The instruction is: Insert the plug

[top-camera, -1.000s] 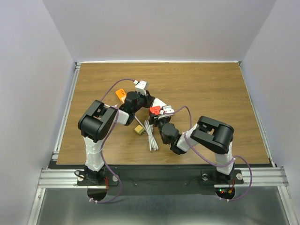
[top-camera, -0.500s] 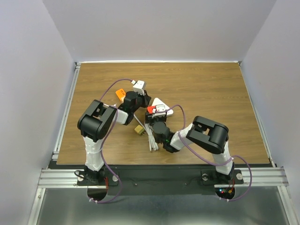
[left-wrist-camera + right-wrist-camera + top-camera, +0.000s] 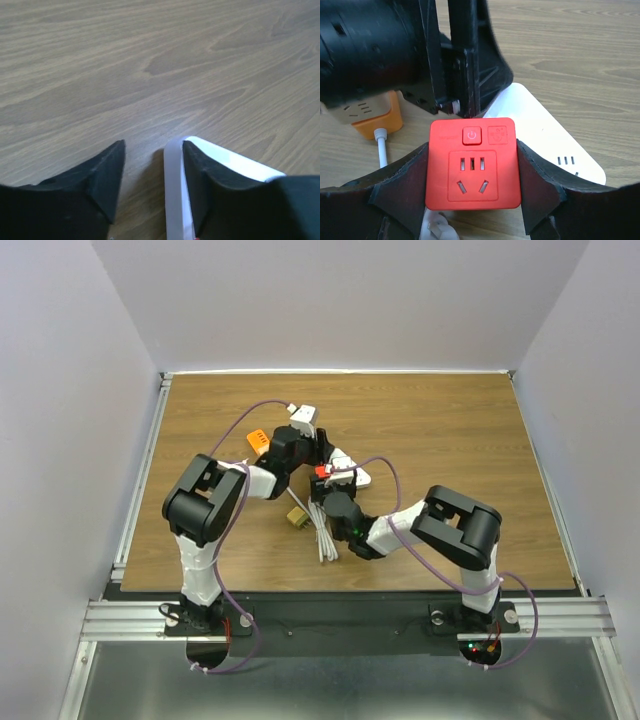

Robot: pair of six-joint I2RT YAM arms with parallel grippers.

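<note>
My right gripper point(image 3: 472, 150) is shut on a red socket cube point(image 3: 472, 167), its outlet face and power button turned to the wrist camera. From above, the red socket cube point(image 3: 323, 472) sits by the white power strip point(image 3: 347, 466). My left gripper point(image 3: 152, 150) is open low over the table, with bare wood between its fingers. The white power strip's edge point(image 3: 172, 190) lies against the inside of its right finger point(image 3: 215, 185). From above, the left gripper point(image 3: 318, 447) is just behind the cube. A small tan plug point(image 3: 297, 517) lies by a white cable point(image 3: 322, 535).
An orange socket block point(image 3: 257, 441) sits left of the left wrist; the right wrist view shows the orange socket block point(image 3: 370, 117) too. The left gripper's black body point(image 3: 420, 50) fills the space right behind the cube. Purple arm cables loop above the table point(image 3: 450, 430).
The left gripper has opened and its wrist shifted slightly back. The right arm has barely moved, keeping the red cube close to the left gripper and the white strip.
</note>
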